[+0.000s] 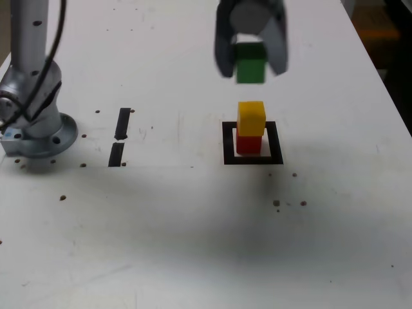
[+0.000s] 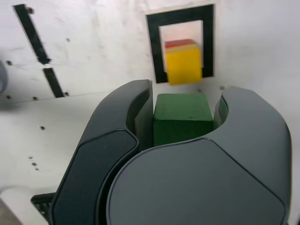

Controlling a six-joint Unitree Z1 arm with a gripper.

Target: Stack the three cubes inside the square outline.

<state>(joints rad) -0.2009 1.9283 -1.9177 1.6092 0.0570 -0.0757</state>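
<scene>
White table (image 1: 193, 244) carries all items; its surface is speckled with small dark spots. The arm's grey base (image 1: 38, 132) stands well apart from the square outline (image 1: 252, 159), toward the exterior view's left. The pincer (image 1: 251, 59) hangs above the square outline, off the table, its jaws clamped on the green cube (image 1: 250, 63), which sits between them and protrudes below. The square outline, a thick black border around a white centre, lies flat on the table. Two short black strips (image 1: 120, 136) lie between the base and the square outline, end to end. Inside the square outline the red cube (image 1: 248, 143) rests on the white centre, with the yellow cube (image 1: 251, 118) stacked directly on it, clear of the green cube above.
</scene>
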